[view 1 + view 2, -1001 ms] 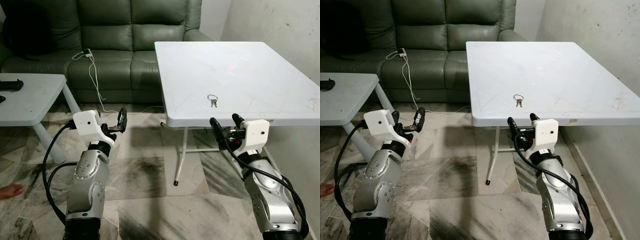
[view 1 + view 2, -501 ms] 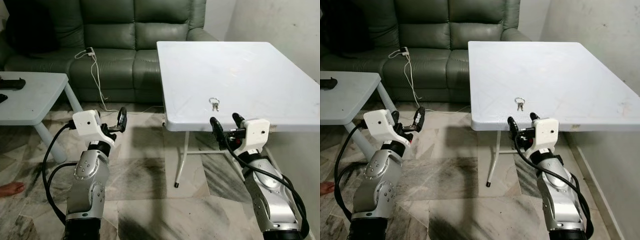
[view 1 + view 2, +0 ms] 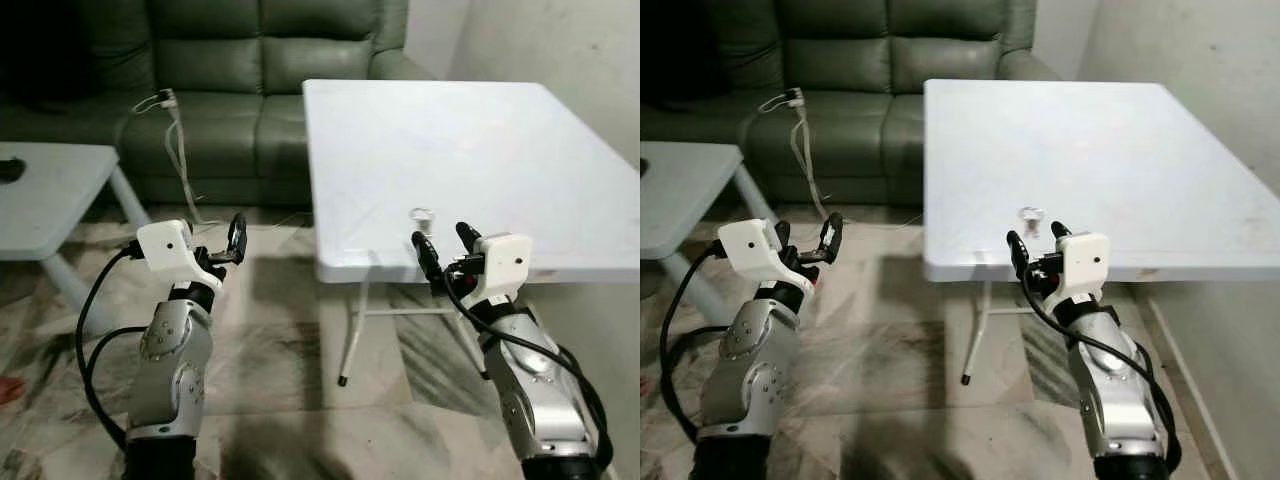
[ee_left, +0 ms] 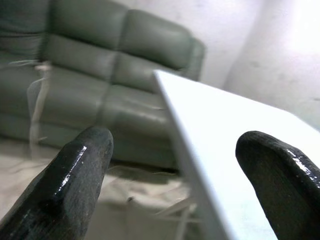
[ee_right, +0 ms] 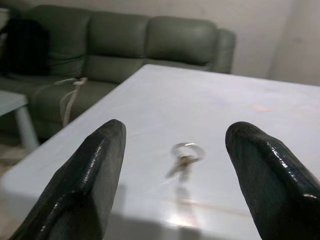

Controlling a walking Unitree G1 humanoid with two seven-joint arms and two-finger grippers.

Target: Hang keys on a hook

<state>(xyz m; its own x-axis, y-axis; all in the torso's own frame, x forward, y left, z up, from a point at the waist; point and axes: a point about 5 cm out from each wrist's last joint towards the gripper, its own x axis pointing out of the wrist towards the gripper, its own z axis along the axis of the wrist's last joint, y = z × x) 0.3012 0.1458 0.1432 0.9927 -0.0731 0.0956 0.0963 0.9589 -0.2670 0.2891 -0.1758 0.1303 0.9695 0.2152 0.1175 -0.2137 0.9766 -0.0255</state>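
A small set of keys (image 3: 421,215) on a metal ring lies on the white folding table (image 3: 480,140), close to its near edge. The right wrist view shows the keys (image 5: 183,159) between the two black fingers and a little beyond them. My right gripper (image 3: 443,242) is open and held at the table's near edge, just short of the keys and slightly to their right. My left gripper (image 3: 236,237) is open, raised over the floor to the left of the table, holding nothing.
A green sofa (image 3: 250,70) stands behind, with a white cable (image 3: 175,150) hanging over its seat. A low pale table (image 3: 45,195) is at the left. The floor (image 3: 280,350) is marbled tile. A wall (image 3: 560,50) runs along the right side of the white table.
The whole scene has shifted as the camera moved closer to the white table. The keys now sit nearer to my right gripper. Both grippers stay open.
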